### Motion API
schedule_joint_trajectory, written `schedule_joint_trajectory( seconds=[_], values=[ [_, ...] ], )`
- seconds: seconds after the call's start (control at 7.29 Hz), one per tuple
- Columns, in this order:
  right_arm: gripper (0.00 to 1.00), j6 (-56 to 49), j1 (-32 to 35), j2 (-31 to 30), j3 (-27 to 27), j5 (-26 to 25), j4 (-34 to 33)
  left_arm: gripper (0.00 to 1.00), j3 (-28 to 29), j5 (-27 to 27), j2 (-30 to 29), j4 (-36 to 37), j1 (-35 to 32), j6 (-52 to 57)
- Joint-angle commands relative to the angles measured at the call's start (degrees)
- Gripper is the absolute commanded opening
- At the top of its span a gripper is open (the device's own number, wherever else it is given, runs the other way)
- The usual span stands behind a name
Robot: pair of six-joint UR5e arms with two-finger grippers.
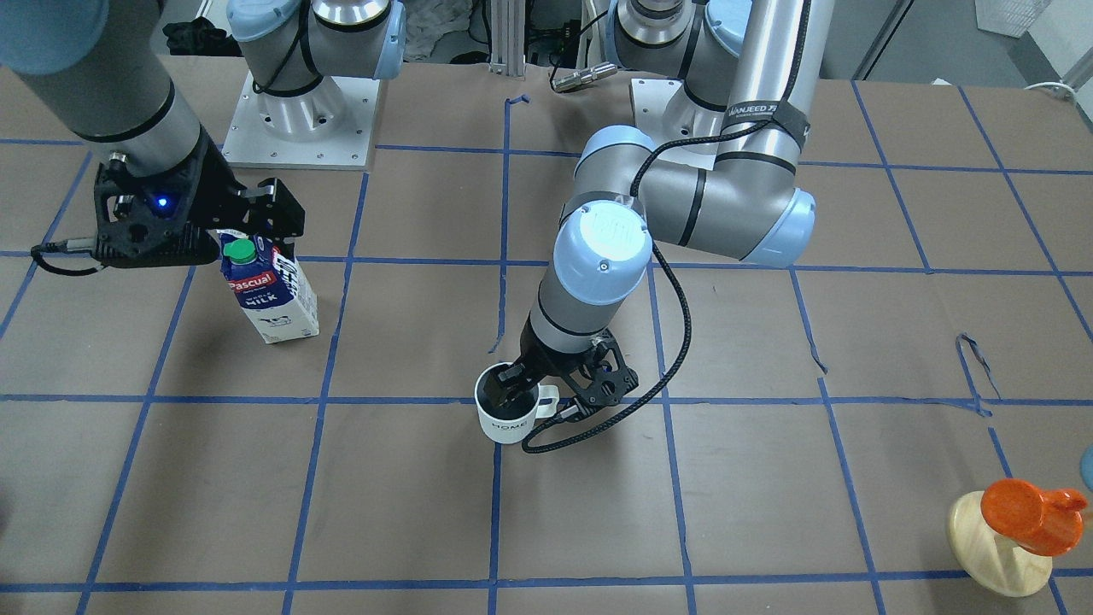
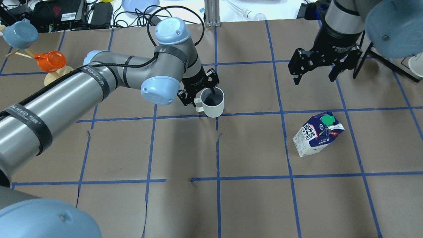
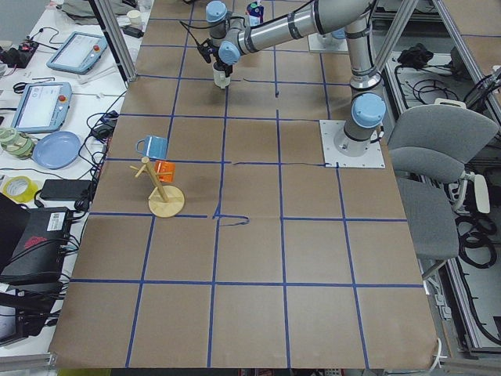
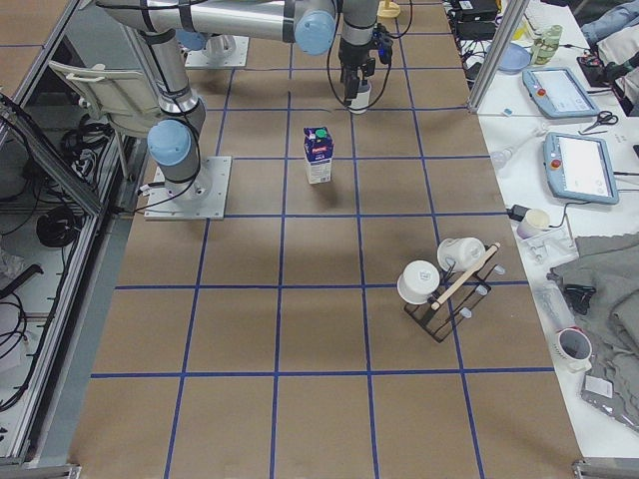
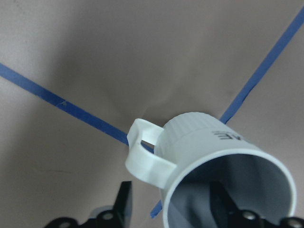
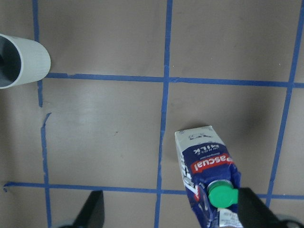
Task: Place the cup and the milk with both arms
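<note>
The white cup [image 2: 214, 107] stands upright on the brown table near the middle, handle toward my left arm. My left gripper [image 2: 205, 94] is open, with one finger inside the cup and the other outside by the handle; the left wrist view shows the cup [image 5: 209, 137] and a gap on both sides of its wall. The milk [image 2: 315, 138] stands on the table on the right side. My right gripper [image 2: 314, 79] is open above it. In the right wrist view the green-capped milk [image 6: 206, 161] sits between the spread fingers, nearer one of them.
An orange cup on a pale wooden stand [image 2: 49, 61] with a blue cup [image 2: 19, 33] is at the far left. A black rack with white mugs [image 4: 449, 274] stands on the right end. Blue tape lines [image 2: 218, 148] grid the table.
</note>
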Motion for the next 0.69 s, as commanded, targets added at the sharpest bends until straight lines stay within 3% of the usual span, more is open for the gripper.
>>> schedule_joint_trajectory(
  seconds=[0.0,0.14,0.27,0.55],
  values=[
    [1.0,-7.8,-2.1,-0.8,10.9,-2.8,-11.5,1.0,6.4,0.4,2.4,-9.3,3.3,8.5],
    [1.0,-10.9,-2.1,-1.0,13.2,-3.4,-12.5,1.0,9.1,0.6,3.5,-15.3,7.4,18.4],
    [0.97,-12.8,-2.1,-1.5,14.3,-7.9,-11.2,1.0,10.6,0.5,5.3,-18.4,10.5,22.2],
    [0.94,-14.6,-2.1,-2.2,15.9,-10.3,-8.4,1.0,9.6,0.5,7.6,-19.1,13.1,33.3]
  ],
)
